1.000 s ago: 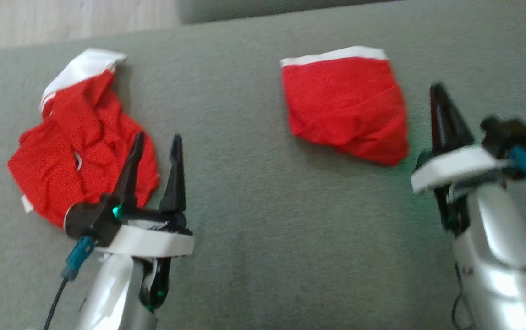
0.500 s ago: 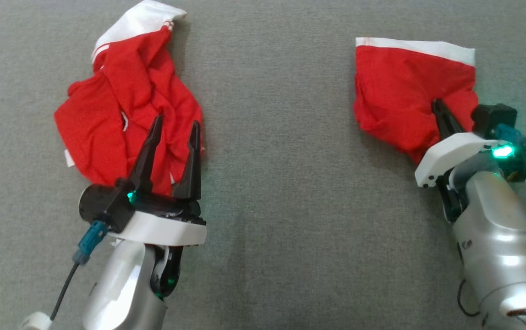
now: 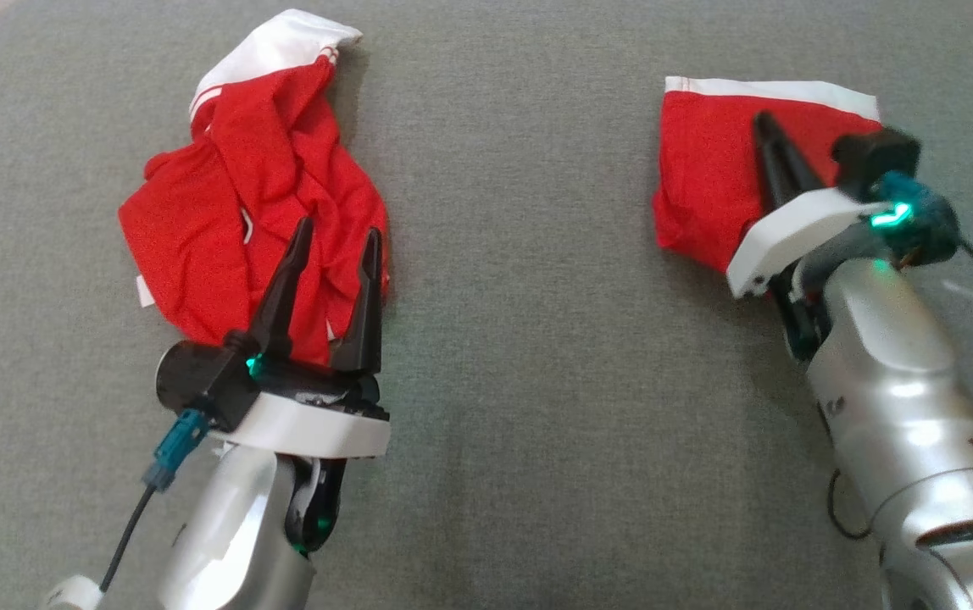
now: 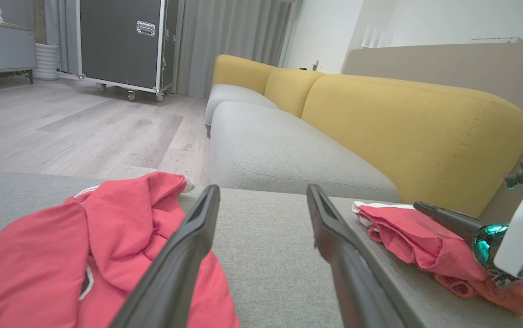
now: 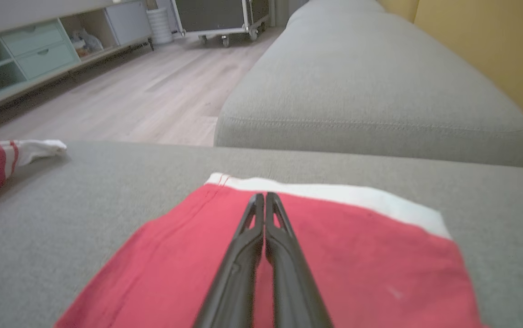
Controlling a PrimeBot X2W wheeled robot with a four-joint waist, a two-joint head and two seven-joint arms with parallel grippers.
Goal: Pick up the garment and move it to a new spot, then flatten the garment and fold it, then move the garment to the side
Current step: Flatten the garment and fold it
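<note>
Head view: left arm enters from lower left of the frame, silver forearm angled up and slightly right, white wrist collar, black camera block and teal connector on its left side. Left gripper (image 3: 340, 229) open, the two long dark tapered fingers spread in a narrow V, pointing up the frame, tips over the lower right edge of the crumpled garment (image 3: 224, 212). Left wrist view: one finger overlaps the red cloth, the other lies over bare cushion (image 3: 520, 339). Right arm enters from lower right, forearm tilted up and left, green light at the wrist. Right gripper (image 3: 764, 123) closed, fingers pressed together to a single thin point with no cloth seen between them, held over the middle of the folded garment (image 3: 698, 178); contact with the cloth cannot be told. Crumpled garment: upper left of the frame, soft red knit, heavily wrinkled and bunched, white at its upper end. Folded garment: upper right, same red cloth, smooth, roughly rectangular, straight white band (image 3: 775, 87) along its top edge. The two garments lie well apart. Cushion: grey woven fabric, fine matte texture, flat. Left wrist view also shows a rounded yellow backrest (image 4: 402, 123) and pale wood floor (image 4: 61, 127)
</note>
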